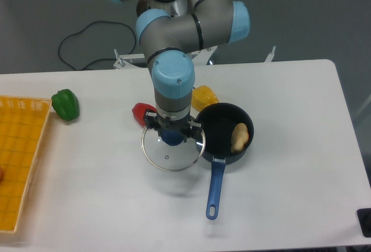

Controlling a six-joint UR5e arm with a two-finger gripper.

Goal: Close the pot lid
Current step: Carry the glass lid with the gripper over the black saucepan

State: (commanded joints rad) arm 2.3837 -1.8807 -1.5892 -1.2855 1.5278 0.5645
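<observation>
The dark blue pot [225, 139] stands open on the table right of centre, its bright blue handle [215, 188] pointing toward the front edge. A pale yellowish piece of food [240, 137] lies inside it. The glass lid [172, 149] with a silver rim is just left of the pot, overlapping the pot's left edge, and appears lifted a little, with a shadow below it. My gripper [173, 134] points straight down and is shut on the lid's blue knob.
A red pepper [141, 113] and a yellow pepper [205, 97] lie just behind the lid and pot. A green pepper [65, 104] lies at the left, next to an orange-yellow basket [17, 159] on the left edge. A black cable [95, 40] runs behind the table.
</observation>
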